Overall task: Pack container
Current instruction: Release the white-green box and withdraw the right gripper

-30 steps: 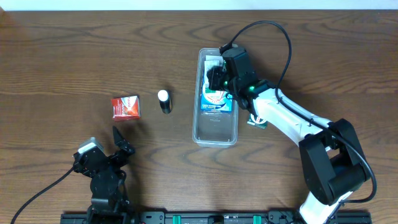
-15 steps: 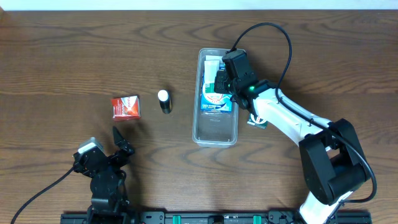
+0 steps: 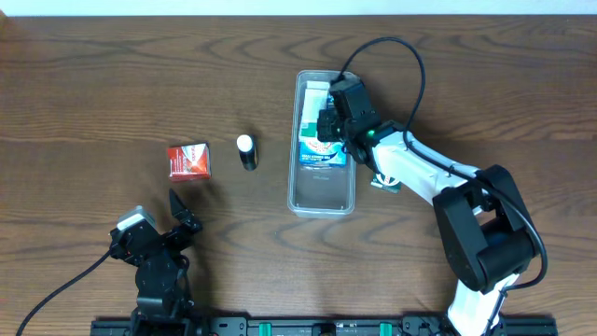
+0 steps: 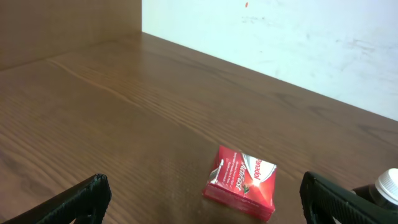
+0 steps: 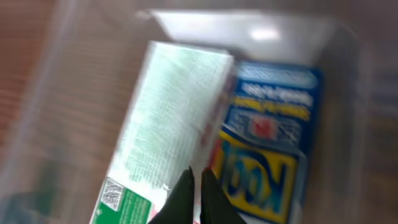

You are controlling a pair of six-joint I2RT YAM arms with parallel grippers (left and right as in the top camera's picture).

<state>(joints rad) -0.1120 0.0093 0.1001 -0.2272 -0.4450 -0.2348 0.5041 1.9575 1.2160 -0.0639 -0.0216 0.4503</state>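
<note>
Over the container (image 3: 323, 192) on the bench (image 3: 93, 93), the right end effector (image 5: 195, 177) had just pinched shut, empty, above the green-and-white box (image 5: 168, 118) and blue box (image 5: 267, 137) inside. The left end effector (image 4: 208, 200) stayed open near the unpacked red box (image 3: 188, 161).

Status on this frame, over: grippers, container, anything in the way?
Left gripper open, empty. Right gripper shut, empty, over container holding white-green box and blue box. Red packet, small bottle on table outside; nothing blocking.
</note>
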